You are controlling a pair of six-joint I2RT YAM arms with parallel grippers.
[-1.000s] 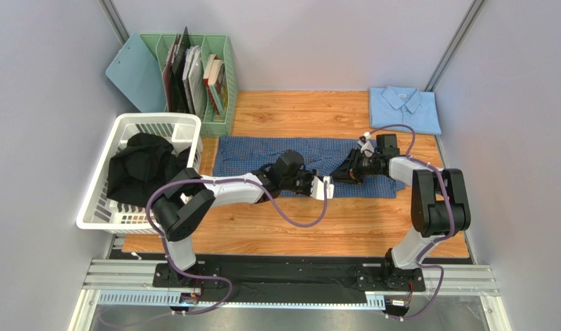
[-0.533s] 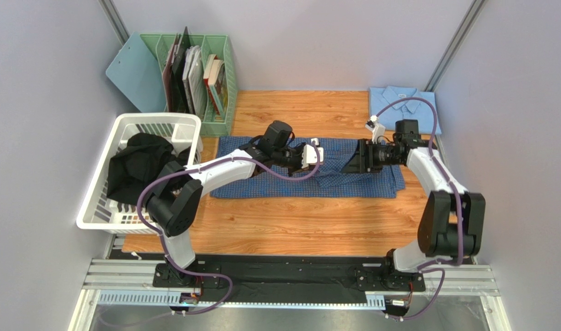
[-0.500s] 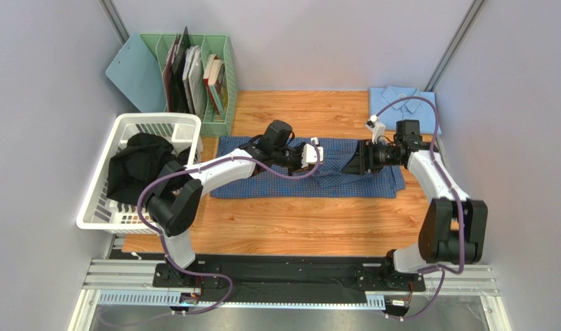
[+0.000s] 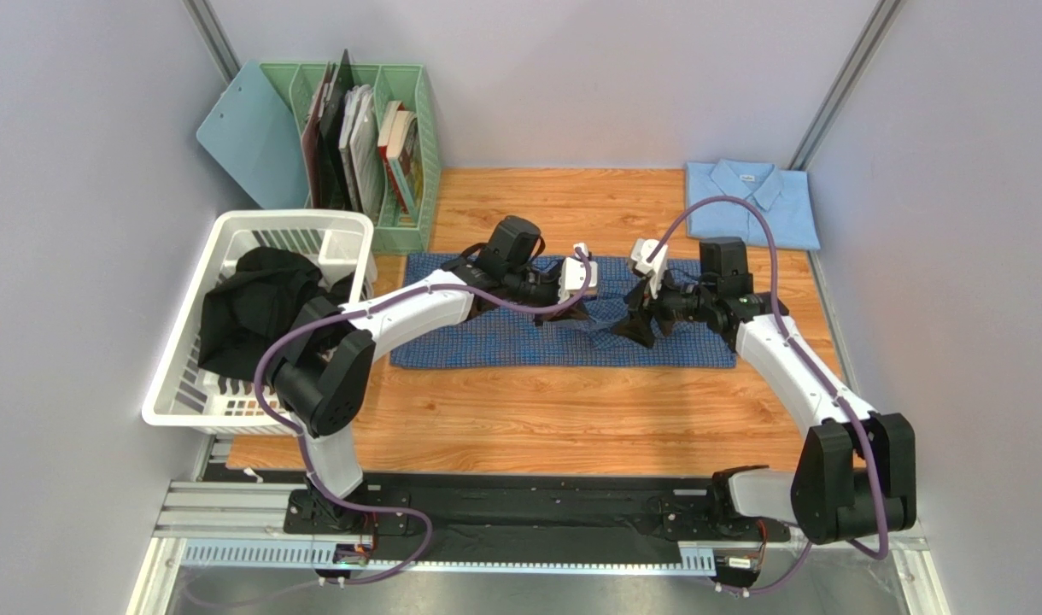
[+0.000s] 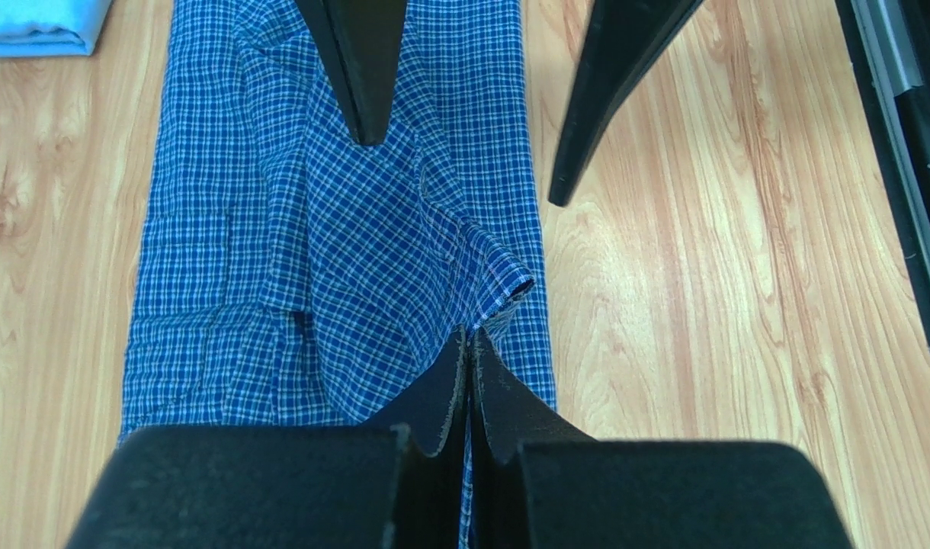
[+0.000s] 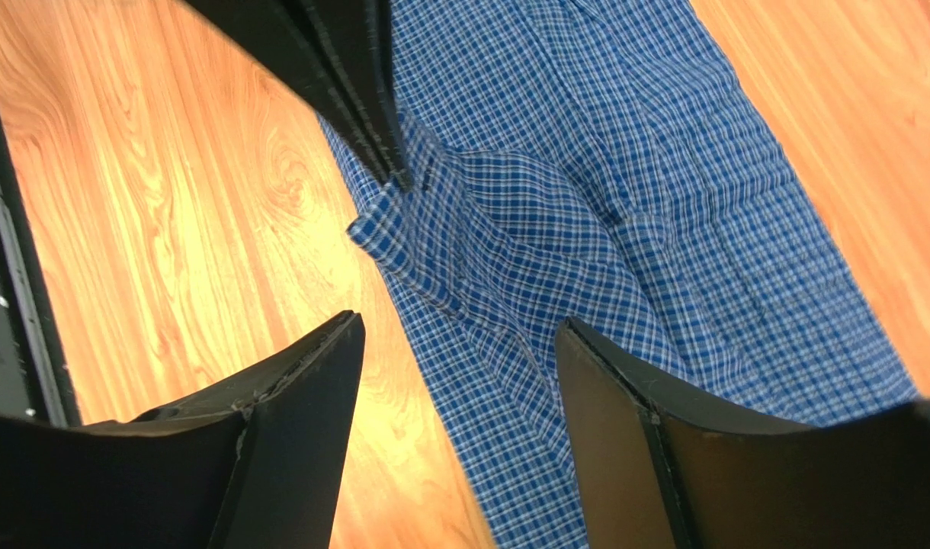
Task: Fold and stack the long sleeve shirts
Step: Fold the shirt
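Observation:
The mid-blue checked shirt [image 4: 488, 336] lies spread across the middle of the wooden table. My left gripper [image 4: 597, 295] is shut on a raised fold of it [image 5: 470, 341], held a little above the rest of the cloth. My right gripper [image 4: 626, 323] faces it from the right, open and empty, its jaws either side of the shirt's near edge [image 6: 458, 332]. Its two fingers [image 5: 361, 69] show at the top of the left wrist view. The pale sky-blue shirt [image 4: 753, 203] lies folded at the back right corner, and it shows in the left wrist view [image 5: 34, 23].
A white laundry basket [image 4: 289, 221] holding dark clothes stands at the left edge. A green file rack [image 4: 404, 147] with books and a light blue clipboard [image 4: 250, 128] stand at the back left. Grey walls close in both sides.
My left gripper has carried the pinched fold up over the shirt. My right gripper rose, and is now close to the left one.

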